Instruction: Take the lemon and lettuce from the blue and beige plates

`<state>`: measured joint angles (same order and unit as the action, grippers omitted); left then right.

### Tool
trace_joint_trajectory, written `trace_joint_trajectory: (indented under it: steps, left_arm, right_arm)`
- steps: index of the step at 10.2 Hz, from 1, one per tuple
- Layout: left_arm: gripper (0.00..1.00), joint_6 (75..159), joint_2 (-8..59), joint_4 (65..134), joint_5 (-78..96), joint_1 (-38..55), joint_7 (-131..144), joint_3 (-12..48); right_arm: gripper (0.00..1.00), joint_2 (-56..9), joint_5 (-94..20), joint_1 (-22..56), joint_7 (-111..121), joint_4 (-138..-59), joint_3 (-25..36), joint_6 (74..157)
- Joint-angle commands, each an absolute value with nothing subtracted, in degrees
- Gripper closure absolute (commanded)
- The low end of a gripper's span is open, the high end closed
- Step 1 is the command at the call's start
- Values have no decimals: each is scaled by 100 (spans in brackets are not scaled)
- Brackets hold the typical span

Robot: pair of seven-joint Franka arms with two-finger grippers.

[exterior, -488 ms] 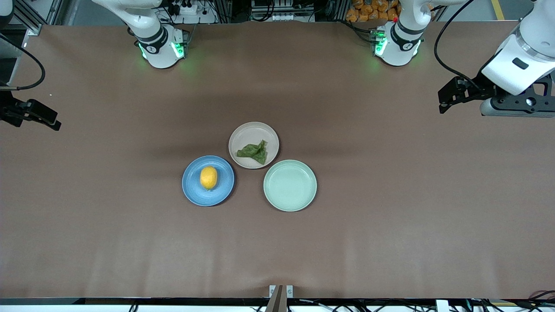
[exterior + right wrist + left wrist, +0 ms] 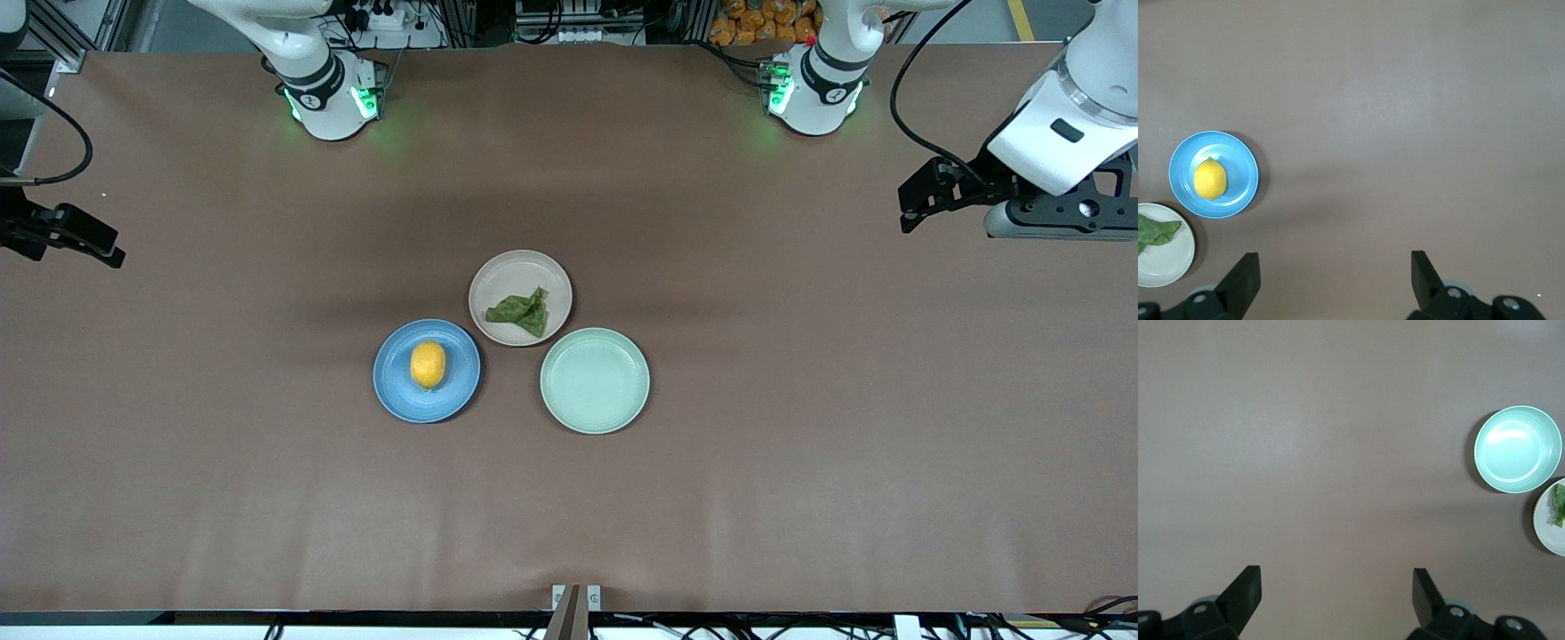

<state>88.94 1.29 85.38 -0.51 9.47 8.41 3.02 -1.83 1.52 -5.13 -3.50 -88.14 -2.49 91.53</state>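
- Nothing picked yet: lemon (image 2: 428, 364) lies on the blue plate (image 2: 396, 391), lettuce (image 2: 520, 310) on the beige plate (image 2: 502, 271).
- Left hand (image 2: 1337, 595) and right hand (image 2: 1335, 273) hang released and empty over the surface's 2 ends, well apart from both plates.

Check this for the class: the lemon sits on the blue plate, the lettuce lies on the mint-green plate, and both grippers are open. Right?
One slip: the lettuce lies on the beige plate, as the front view shows; the mint-green plate holds nothing.
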Motion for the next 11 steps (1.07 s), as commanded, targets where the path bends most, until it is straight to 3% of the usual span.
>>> trace_joint_trajectory:
  steps: [1,11]
  left_arm:
    - [0,8886,141,8499,-79,923,668,299]
    - [0,8912,404,8525,9,835,765,308]
  right_arm:
    - [0,-44,237,-580,-352,-8947,-308,9193]
    - [0,-44,237,-580,-360,-8939,-308,9167]
